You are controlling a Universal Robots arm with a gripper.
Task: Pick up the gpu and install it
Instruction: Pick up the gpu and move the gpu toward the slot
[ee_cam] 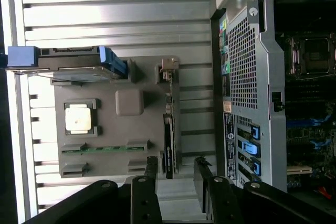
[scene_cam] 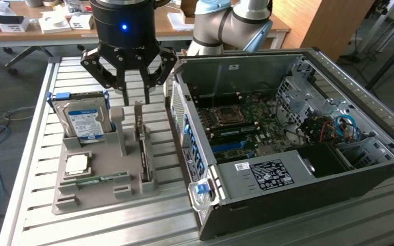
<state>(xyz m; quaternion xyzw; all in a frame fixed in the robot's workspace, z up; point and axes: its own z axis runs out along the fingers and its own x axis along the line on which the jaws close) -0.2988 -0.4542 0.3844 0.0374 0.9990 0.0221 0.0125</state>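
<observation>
Task status: pickup not yet done. I see the gpu (scene_cam: 143,148) standing on edge in its slot on the grey tray (scene_cam: 91,200), beside the open computer case (scene_cam: 286,218). The gripper (scene_cam: 137,97) hangs over one end of the card, jaws part open and holding nothing.

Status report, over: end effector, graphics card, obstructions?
End effector open over the tray. Graphics card upright in its slot, not gripped. Nothing in the way.
</observation>
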